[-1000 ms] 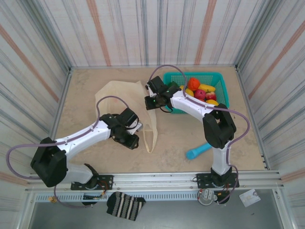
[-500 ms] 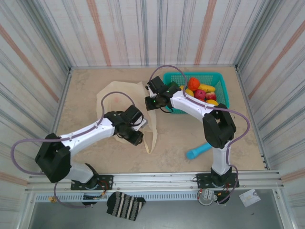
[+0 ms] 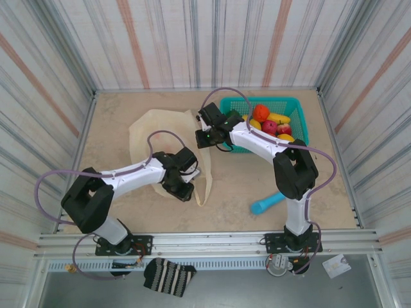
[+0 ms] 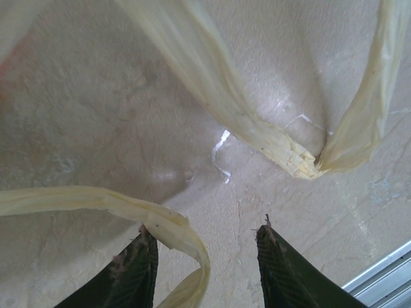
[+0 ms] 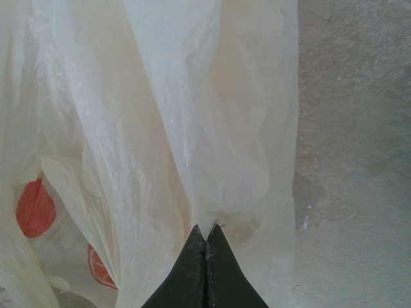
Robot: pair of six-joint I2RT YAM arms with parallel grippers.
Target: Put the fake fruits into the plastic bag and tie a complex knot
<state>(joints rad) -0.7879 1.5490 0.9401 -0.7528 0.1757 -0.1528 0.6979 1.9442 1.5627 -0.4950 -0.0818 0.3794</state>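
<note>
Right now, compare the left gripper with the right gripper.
The left gripper has its fingers apart; the right gripper has them shut. The left gripper grips nothing, a bag handle crossing one finger; the right gripper pinches the plastic bag film. Both are at the bag.

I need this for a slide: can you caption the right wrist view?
The shut right gripper pinches a fold of the bag over the table.
</note>
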